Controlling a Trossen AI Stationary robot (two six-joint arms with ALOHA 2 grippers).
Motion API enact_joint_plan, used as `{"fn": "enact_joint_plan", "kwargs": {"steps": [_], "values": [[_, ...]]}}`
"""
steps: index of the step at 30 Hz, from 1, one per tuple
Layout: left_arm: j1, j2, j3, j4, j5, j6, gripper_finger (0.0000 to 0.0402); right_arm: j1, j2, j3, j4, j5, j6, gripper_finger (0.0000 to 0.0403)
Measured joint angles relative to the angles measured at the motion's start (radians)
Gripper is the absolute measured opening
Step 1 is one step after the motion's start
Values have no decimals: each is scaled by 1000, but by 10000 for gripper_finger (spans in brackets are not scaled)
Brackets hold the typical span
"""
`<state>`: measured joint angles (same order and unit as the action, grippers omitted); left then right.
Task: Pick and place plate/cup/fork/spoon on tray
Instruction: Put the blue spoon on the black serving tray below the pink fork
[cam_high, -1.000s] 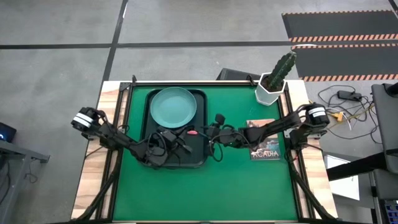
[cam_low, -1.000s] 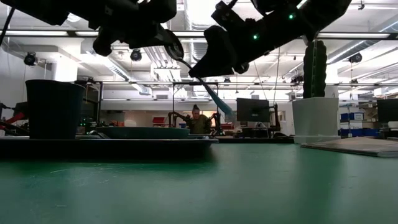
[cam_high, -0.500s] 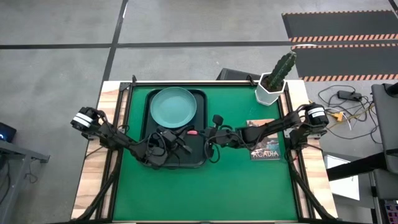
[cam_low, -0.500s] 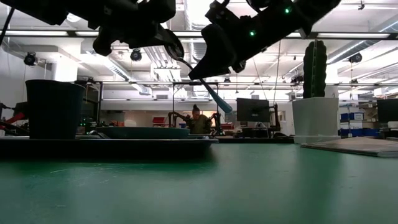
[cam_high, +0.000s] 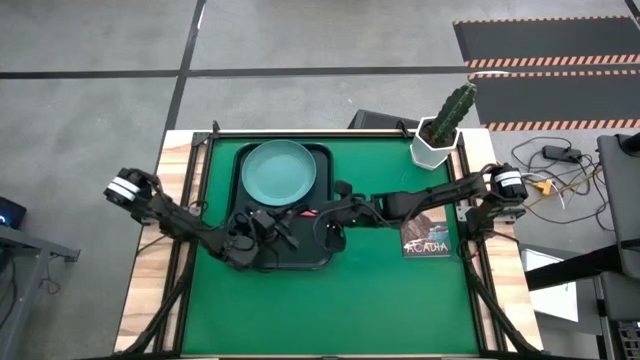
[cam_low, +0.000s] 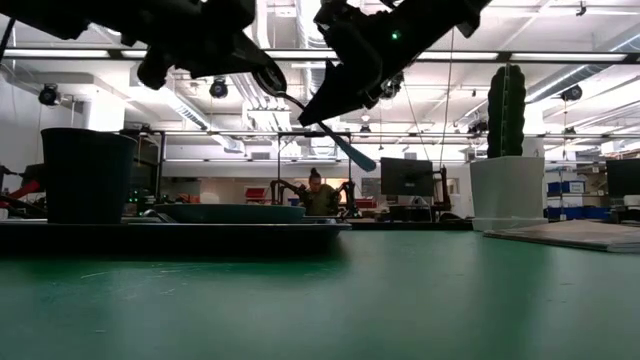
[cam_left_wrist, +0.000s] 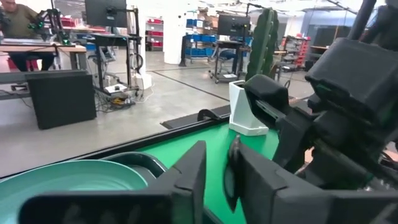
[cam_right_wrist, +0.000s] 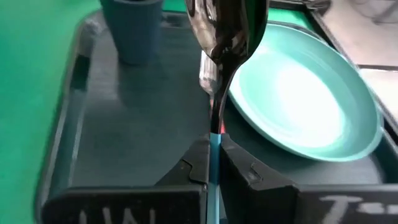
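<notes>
The black tray (cam_high: 238, 195) lies on the green mat's far left. The teal plate (cam_high: 279, 170) rests on the tray's far half and the dark cup (cam_right_wrist: 132, 28) stands on its near part. The red-handled fork (cam_right_wrist: 205, 73) lies flat on the tray between them. The spoon (cam_low: 325, 135) hangs in the air above the tray. My right gripper (cam_right_wrist: 213, 162) is shut on its blue handle. My left gripper (cam_left_wrist: 221, 180) stands a little open around the spoon's dark bowl (cam_left_wrist: 231, 171). My left gripper has the spoon's bowl edge-on between its fingers, with a gap showing on one side; whether the other finger touches it I cannot tell. My right gripper pinches the blue handle (cam_right_wrist: 214, 144) between its two fingers, coming from the table's right, slanting down, across the spoon. The spoon is clear of the tray and tilted, its bowl (cam_right_wrist: 227, 28) pointing away from the fingers.
A white pot with a cactus (cam_high: 438, 140) stands at the mat's far right corner, and a book (cam_high: 425, 238) lies near the right edge. The mat's near half (cam_high: 330, 300) is bare. A person (cam_low: 318, 195) sits in the room far behind.
My right gripper has gone toward the table's left and a little up, closing in on my left gripper along the spoon. The spoon has stayed tilted in the air above the tray.
</notes>
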<state>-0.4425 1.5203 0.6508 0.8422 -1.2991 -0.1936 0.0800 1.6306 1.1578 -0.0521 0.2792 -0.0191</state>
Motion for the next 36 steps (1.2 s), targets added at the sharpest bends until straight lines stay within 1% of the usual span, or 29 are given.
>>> {"fn": "enact_joint_plan", "kwargs": {"steps": [4, 7, 9, 16, 22, 27, 31, 33, 36], "values": [[-8, -63, -45, -1, 4, 20, 94, -29, 0, 14, 1, -101, -4, 9], [-18, -122, -64, 3, 5, 115, 112, -52, 0, 15, 2, -140, -6, 9], [-27, -170, -72, 3, 7, 209, 119, -66, 1, 13, -14, -161, -8, 9], [-46, -314, -73, 4, 10, 502, 123, -109, 7, 14, 3, -240, -1, 6], [-44, -405, -78, 4, 10, 629, 123, -140, 23, 25, 27, -297, 21, 7], [-45, -449, -94, 1, 12, 660, 123, -162, 98, 115, 24, -381, 46, 8], [-47, -473, -96, -1, 6, 673, 123, -173, 207, 232, -21, -452, 57, 8], [-53, -483, -96, 3, 4, 674, 123, -180, 265, 291, -51, -493, 83, 8], [-70, -489, -96, 2, 0, 682, 123, -191, 346, 373, -111, -520, 146, 8]]}}
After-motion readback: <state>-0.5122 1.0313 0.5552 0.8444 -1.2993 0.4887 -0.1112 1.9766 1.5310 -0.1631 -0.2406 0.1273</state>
